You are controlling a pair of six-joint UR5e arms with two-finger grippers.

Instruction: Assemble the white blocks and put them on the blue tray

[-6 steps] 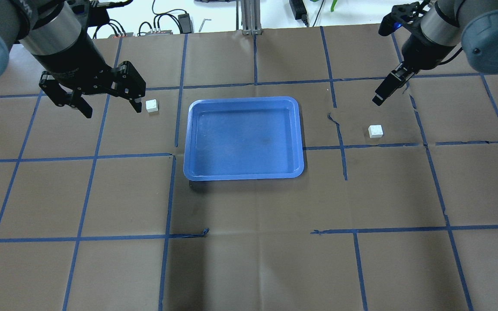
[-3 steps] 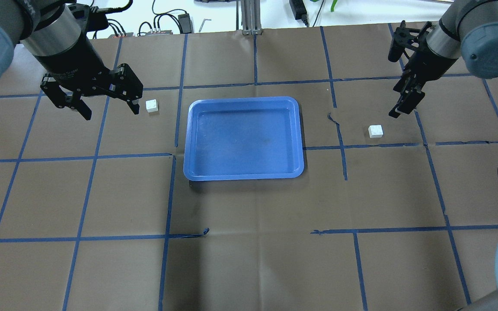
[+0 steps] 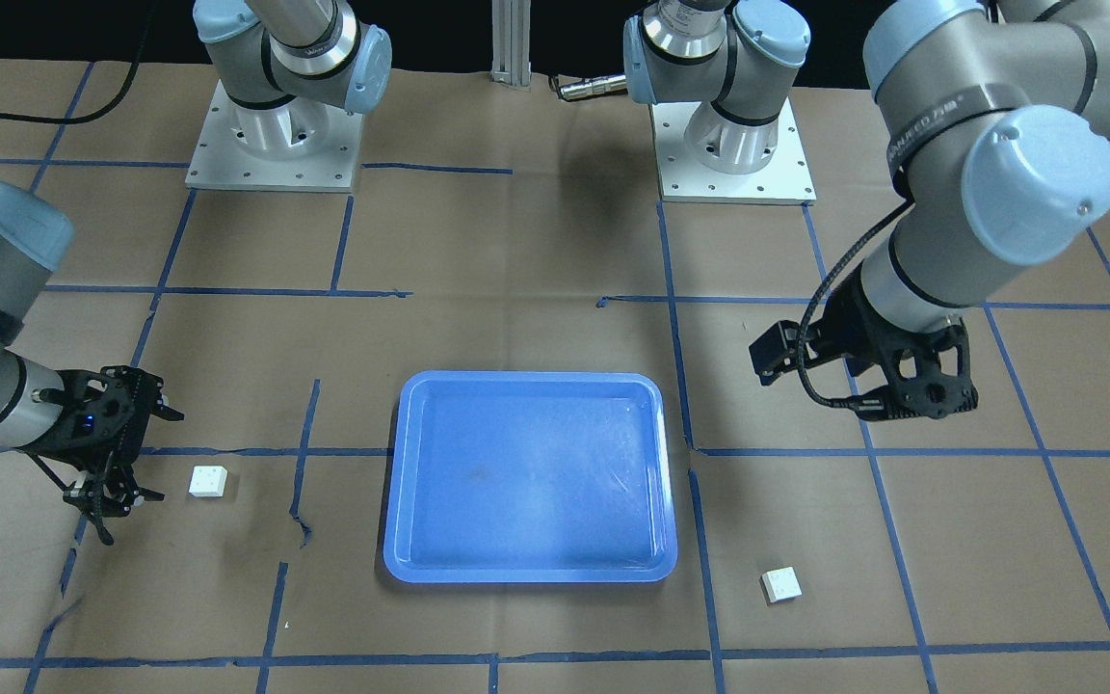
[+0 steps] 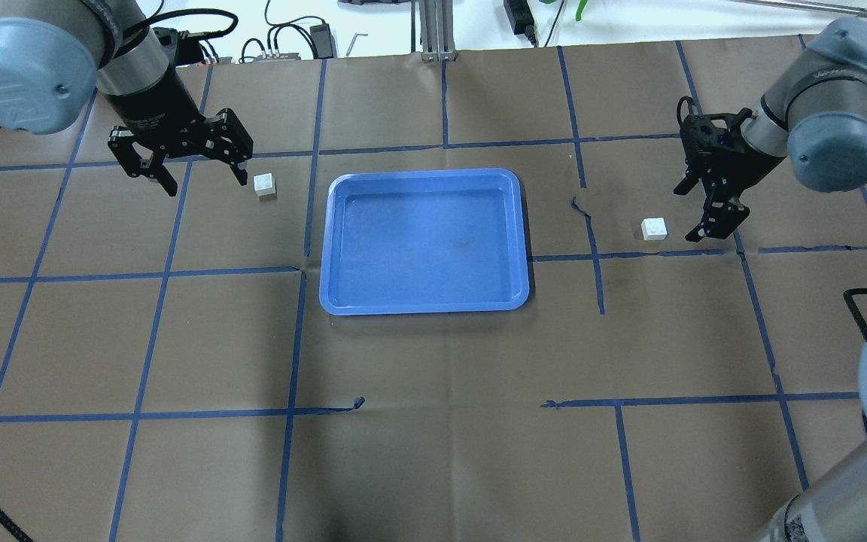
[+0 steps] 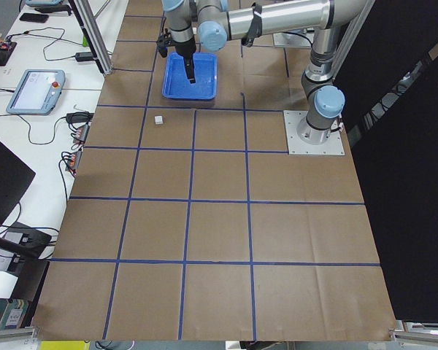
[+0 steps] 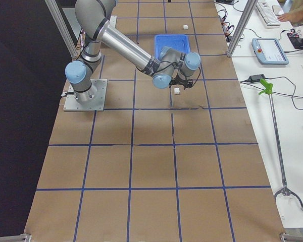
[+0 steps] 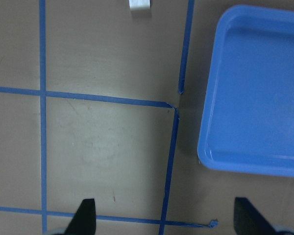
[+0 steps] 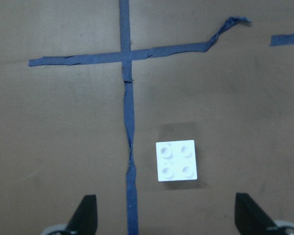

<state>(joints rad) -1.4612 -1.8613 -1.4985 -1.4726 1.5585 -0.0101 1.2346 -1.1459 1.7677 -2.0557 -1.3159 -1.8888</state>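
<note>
Fingers [image 7: 85,215] of the left gripper [image 4: 206,179] and right gripper [image 8: 166,218] gape empty; the white block [image 8: 176,160], lower centre of the right wrist view, looks light, stiff, slick: pinch its flat sides.

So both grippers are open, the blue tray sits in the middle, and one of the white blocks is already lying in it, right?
Not quite: the blue tray holds nothing. The overhead view shows the white blocks both on the table, one near the left gripper, one near the right gripper. Both grippers are open, and the tray sits in the middle.
</note>
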